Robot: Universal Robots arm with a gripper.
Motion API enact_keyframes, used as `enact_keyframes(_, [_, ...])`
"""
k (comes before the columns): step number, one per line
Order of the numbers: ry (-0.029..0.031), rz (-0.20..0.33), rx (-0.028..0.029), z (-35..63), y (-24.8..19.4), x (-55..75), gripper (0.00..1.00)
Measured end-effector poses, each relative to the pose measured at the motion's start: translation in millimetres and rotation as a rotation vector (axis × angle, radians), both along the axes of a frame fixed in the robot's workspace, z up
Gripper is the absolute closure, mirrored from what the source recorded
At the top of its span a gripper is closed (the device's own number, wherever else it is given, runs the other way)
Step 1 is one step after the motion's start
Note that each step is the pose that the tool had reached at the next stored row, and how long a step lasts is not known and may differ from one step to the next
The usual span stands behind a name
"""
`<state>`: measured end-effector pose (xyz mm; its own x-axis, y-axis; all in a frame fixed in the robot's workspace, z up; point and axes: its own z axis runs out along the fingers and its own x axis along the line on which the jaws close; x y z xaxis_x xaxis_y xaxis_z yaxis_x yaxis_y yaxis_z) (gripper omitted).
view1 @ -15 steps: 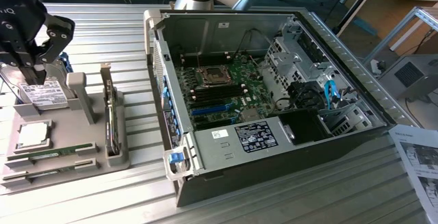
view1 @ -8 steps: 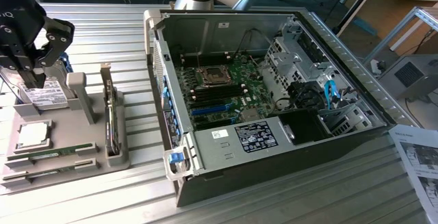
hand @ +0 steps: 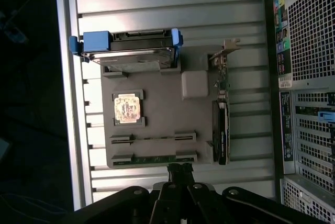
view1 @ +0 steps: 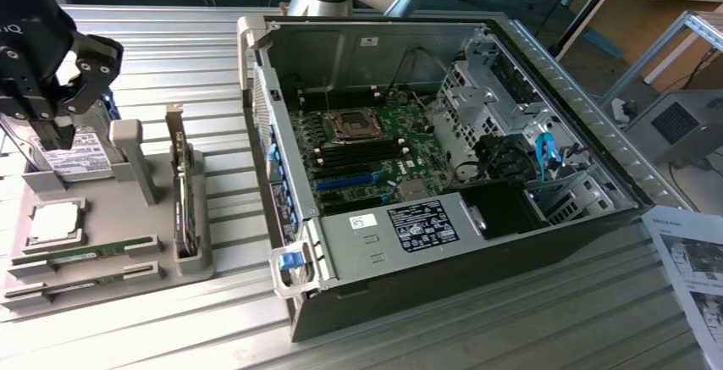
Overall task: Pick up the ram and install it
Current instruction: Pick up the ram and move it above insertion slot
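Ram (hand: 152, 158): green stick standing on edge in the rests at the end of the tray (view1: 130, 226) farthest from the hard drive (hand: 133, 51). What looks like a second stick (view1: 91, 254) sits just beside it, toward the processor chip (hand: 127, 108).

Gripper (view1: 57, 140) hangs above the tray, fingers pressed together, pinching nothing, touching nothing.

Card (view1: 181, 192) stands on edge along the tray's side nearest the computer case (view1: 339, 48). The case lies open on the ribbed table (view1: 203, 57), with its black memory slots (view1: 361, 154) bare.

Risks, as judged:
- Coming down with the fingers together would strike the stick's top edge rather than straddle it.
- The neighbouring stick and the card are close, so a finger could snag either one.
- An off-centre pinch on so thin a board could let it tilt and then jam at the slot.
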<state>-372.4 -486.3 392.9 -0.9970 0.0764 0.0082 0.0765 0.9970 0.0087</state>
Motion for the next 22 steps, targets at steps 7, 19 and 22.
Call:
enact_keyframes(7, [-0.0001, 0.0, 0.0001, -1.7, -9.2, 0.0, 0.89])
enact_keyframes(19, [0.0077, 0.0, 0.0001, -17.0, -16.2, 0.0, 0.89])
enact_keyframes(22, [0.01, 0.0, 0.0, -21.5, -17.1, 0.0, 0.89])
